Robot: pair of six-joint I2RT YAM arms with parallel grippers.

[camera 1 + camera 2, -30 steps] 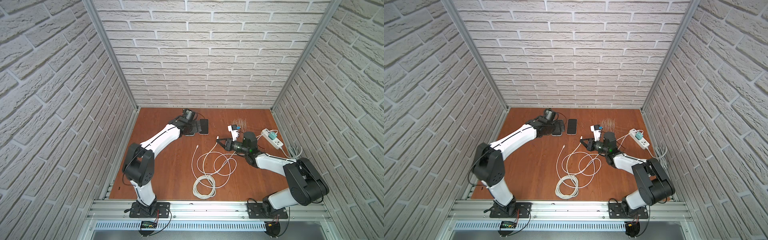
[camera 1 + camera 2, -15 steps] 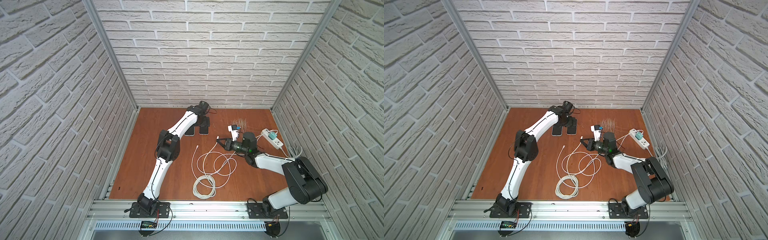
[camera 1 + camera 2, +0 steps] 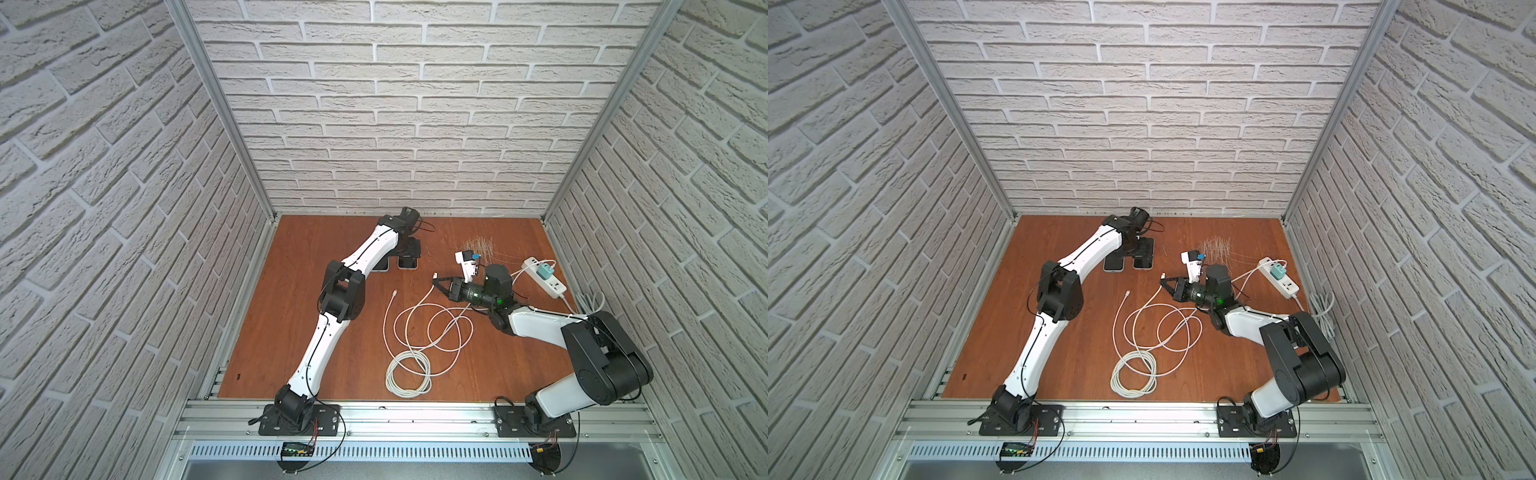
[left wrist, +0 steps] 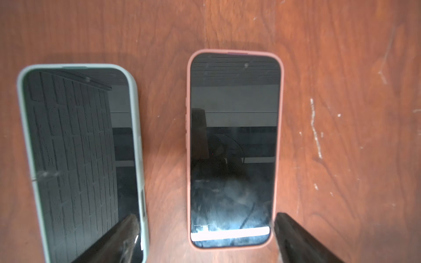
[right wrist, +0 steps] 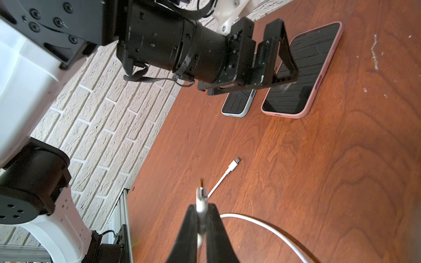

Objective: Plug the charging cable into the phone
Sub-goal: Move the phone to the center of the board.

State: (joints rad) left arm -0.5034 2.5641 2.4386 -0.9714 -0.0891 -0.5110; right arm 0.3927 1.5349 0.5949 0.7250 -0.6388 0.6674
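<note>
My left hand (image 4: 205, 218): spread wide and holding nothing, low over the pink-cased phone (image 4: 234, 136).
Left fingers (image 4: 296, 236): one stands just outside the pink case's long edge. The other overlaps the screen of the neighbouring phone. I cannot tell whether either one touches.
My right hand (image 5: 201, 206): closed tight on the plug (image 5: 200, 193) of the charging cable (image 5: 262, 224). The white plug body is pinched between my fingertips, and its metal tip sticks out free in front.
Pink-cased phone: flat on the bench (image 3: 291, 291) toward the back wall, screen up and dark. The short edge nearest my right hand shows a small slot.
Grey-green-cased phone (image 4: 75, 159): just beside the pink one and parallel to it, screen up, with a narrow strip of bench between them.
Charging cable: from my right hand it drops to the bench and runs into loose loops, with a tighter coil (image 3: 409, 370) toward the front edge.
Plug to phone: well apart, with bare bench between them and the tip pointing roughly toward the phones.
Loose connector (image 5: 235, 162): a second white cable end lies on the bench between my right hand and the phones, and nothing touches it.
Power strip (image 3: 548, 282): on the right side of the bench, behind my right arm, with a teal charger (image 3: 543, 272) plugged in and a white lead leaving it.
</note>
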